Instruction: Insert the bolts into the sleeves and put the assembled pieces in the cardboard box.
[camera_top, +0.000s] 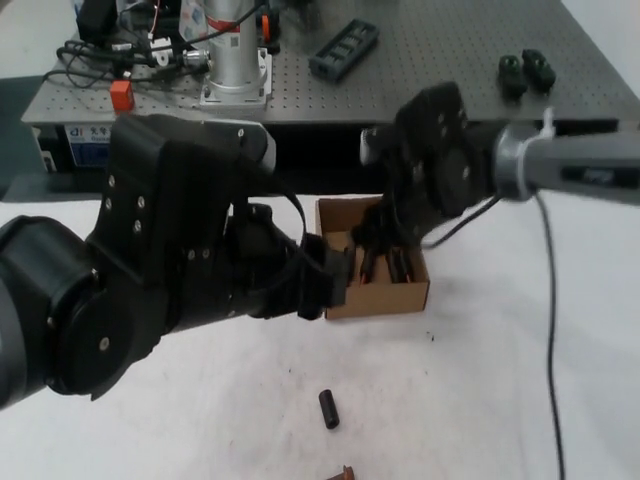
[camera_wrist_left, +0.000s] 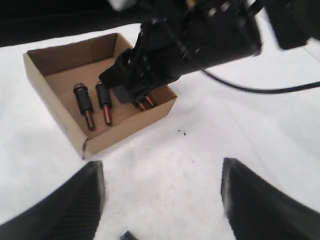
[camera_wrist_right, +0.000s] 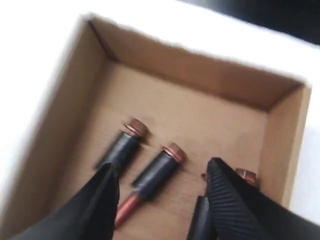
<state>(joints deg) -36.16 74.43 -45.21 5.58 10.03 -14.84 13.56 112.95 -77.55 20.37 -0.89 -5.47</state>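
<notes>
Sleeve (camera_top: 329, 408): light, rigid, probably rolls; grip mid-barrel.
Left gripper (camera_wrist_left: 162, 167): fingers spread, near box (camera_wrist_left: 127, 129).
Right gripper (camera_wrist_right: 161, 170): fingers spread, box beneath.

Left tool (camera_wrist_left: 162, 172): you see its two fingers (camera_wrist_left: 75, 210) spread wide above the white table (camera_wrist_left: 210, 145) | cardboard box (camera_wrist_left: 127, 127): near, two assembled pieces (camera_wrist_left: 82, 105) lie side by side inside, copper threads showing | right tool (camera_wrist_left: 131, 92): dipped into the box, partly hiding further pieces (camera_wrist_left: 145, 103) | cable (camera_wrist_left: 260, 89): trails behind that arm.

perforated metal bench (camera_top: 450, 60), silver post (camera_top: 232, 50), orange block (camera_top: 121, 95), black tray (camera_top: 343, 48)
</notes>
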